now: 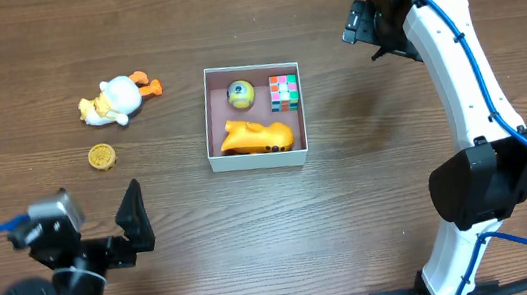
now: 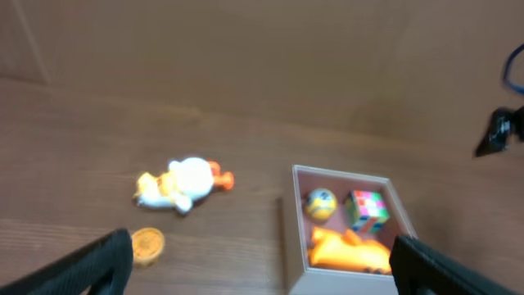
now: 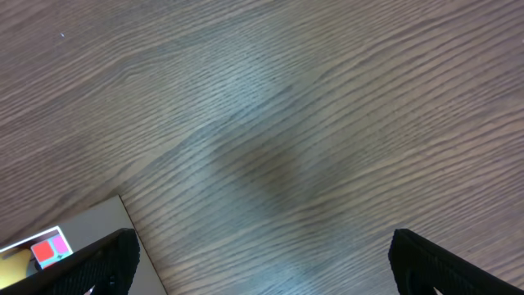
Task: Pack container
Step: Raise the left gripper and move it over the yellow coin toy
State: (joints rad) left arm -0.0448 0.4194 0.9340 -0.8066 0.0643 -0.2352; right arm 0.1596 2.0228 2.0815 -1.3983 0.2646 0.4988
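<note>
My left claw (image 2: pixel 270 266) and right claw (image 3: pixel 262 262) gape fully, empty, ready for picking. The duck toy (image 1: pixel 117 99), upper left, awaits the container (image 1: pixel 257 160).

No text, label, brand or number can be read on anything.
</note>
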